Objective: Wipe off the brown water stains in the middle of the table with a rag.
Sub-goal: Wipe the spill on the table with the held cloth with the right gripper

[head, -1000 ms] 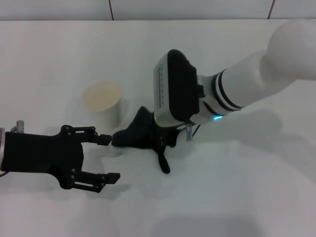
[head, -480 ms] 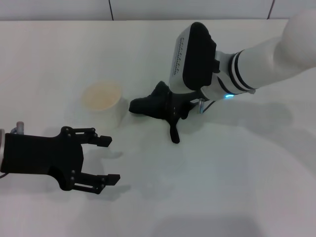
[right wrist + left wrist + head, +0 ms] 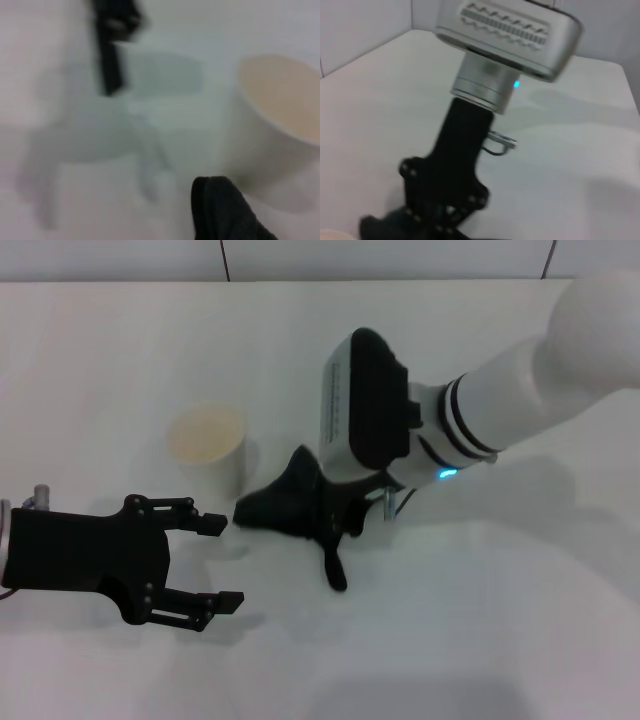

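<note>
In the head view my right gripper (image 3: 338, 512) is shut on the black rag (image 3: 285, 505) and presses it on the white table (image 3: 480, 620) just right of the cup. The rag's thin tail (image 3: 334, 568) trails toward the front. The brown stain does not show in any view. My left gripper (image 3: 222, 562) is open and empty, low over the table to the left of the rag; its upper fingertip is close to the rag's left tip. The left wrist view shows the right gripper (image 3: 445, 192) and a bit of the rag (image 3: 377, 227). The right wrist view shows the rag's edge (image 3: 220, 210).
A white paper cup (image 3: 207, 447) with a cream inside stands upright just left of the rag; it also shows in the right wrist view (image 3: 280, 120), with a left finger (image 3: 111, 55) beyond. A tiled wall runs along the table's far edge.
The right gripper swept the rag back and to the right, away from the cup, then returned it forward and left beside the cup. The left arm has not moved.
</note>
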